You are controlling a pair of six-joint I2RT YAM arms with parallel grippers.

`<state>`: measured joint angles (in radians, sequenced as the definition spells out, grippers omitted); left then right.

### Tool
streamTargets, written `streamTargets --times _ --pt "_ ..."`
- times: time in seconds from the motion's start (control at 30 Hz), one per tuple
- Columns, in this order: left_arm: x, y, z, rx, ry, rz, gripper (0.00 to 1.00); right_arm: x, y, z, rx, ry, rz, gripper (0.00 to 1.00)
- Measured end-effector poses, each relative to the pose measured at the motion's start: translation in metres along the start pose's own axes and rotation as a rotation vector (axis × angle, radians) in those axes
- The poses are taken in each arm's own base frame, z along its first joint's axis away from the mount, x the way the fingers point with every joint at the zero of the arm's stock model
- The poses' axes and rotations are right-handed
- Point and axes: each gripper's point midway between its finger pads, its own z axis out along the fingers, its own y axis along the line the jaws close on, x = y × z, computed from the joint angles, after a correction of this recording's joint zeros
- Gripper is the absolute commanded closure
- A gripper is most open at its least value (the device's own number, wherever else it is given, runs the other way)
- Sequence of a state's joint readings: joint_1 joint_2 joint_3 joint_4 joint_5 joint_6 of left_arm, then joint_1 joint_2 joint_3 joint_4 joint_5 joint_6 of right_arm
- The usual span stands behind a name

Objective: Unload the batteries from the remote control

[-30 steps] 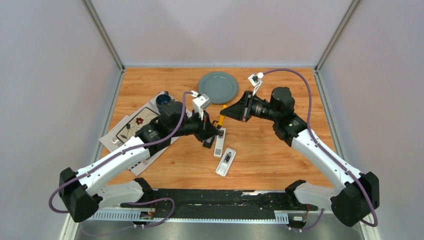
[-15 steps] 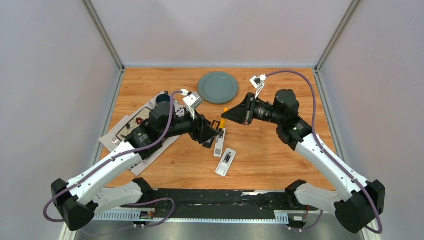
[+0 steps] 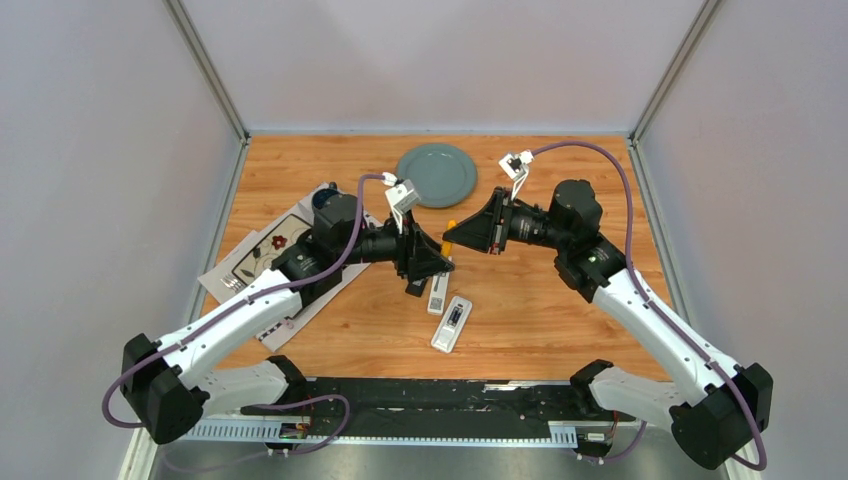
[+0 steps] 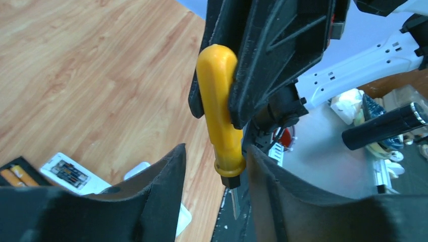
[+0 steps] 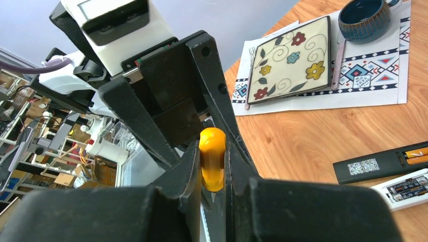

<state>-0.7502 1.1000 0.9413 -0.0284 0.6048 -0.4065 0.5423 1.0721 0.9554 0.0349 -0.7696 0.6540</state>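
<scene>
Batteries [image 5: 415,154] lying in two opened remotes, both grippers up at a screwdriver [image 4: 222,116].
Orange ones sit in the black remote [image 5: 373,165] and darker ones in the white remote [image 5: 404,190] just beside it on the wooden table [image 3: 520,310]. The right gripper [image 5: 212,166] is clamped on the screwdriver's yellow handle. The left gripper [image 4: 216,151] has its jaws spread either side of that handle, gripping nothing.

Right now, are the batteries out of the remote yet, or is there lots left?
Not yet. Done: the black remote lies open, its battery bay showing. In hand: the right gripper is clamped on the yellow screwdriver, and the left gripper stands open around its lower end. Left: the orange batteries sit in the black remote, and the white remote beside it is loaded too.
</scene>
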Motion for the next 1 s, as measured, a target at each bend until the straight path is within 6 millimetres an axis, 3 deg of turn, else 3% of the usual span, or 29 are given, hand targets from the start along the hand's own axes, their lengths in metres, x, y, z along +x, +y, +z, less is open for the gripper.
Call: streamTargets --times 0.03,0.07,0.2,0.23,0.3,0.33,0.43,0.53,0.83,1.0 --pt "0.001 0.000 0.002 0.005 0.005 -0.010 0.85 0.000 0.000 0.000 0.000 0.000 0.000 0.97" --pt "0.003 0.001 0.003 0.010 0.011 -0.018 0.97 0.000 0.000 0.000 0.000 0.000 0.000 0.96" --pt "0.003 -0.002 0.005 0.028 0.014 -0.035 1.00 -0.002 -0.003 -0.001 0.013 -0.010 -0.021 0.79" --pt "0.003 -0.003 0.005 0.031 0.015 -0.036 1.00 -0.002 -0.003 -0.001 0.016 -0.013 -0.027 0.67" --pt "0.003 -0.003 0.005 0.031 0.015 -0.034 1.00 -0.001 -0.003 -0.002 0.021 -0.012 -0.026 0.54" --pt "0.003 -0.002 0.005 0.027 0.015 -0.035 1.00 0.000 -0.004 -0.002 0.025 -0.009 -0.027 0.31" --pt "0.003 -0.002 0.004 0.022 0.012 -0.032 1.00 0.001 -0.003 -0.006 0.039 -0.007 -0.032 0.09" --pt "0.001 -0.002 0.003 0.021 0.007 -0.028 1.00 0.000 -0.001 -0.009 0.048 -0.010 -0.042 0.10" --pt "0.000 -0.005 0.002 0.027 0.004 -0.026 1.00 -0.004 0.003 -0.009 0.041 -0.017 -0.039 0.38" --pt "0.001 -0.007 0.001 0.042 0.009 -0.026 1.00 -0.006 0.000 -0.002 0.024 -0.017 -0.015 0.43"
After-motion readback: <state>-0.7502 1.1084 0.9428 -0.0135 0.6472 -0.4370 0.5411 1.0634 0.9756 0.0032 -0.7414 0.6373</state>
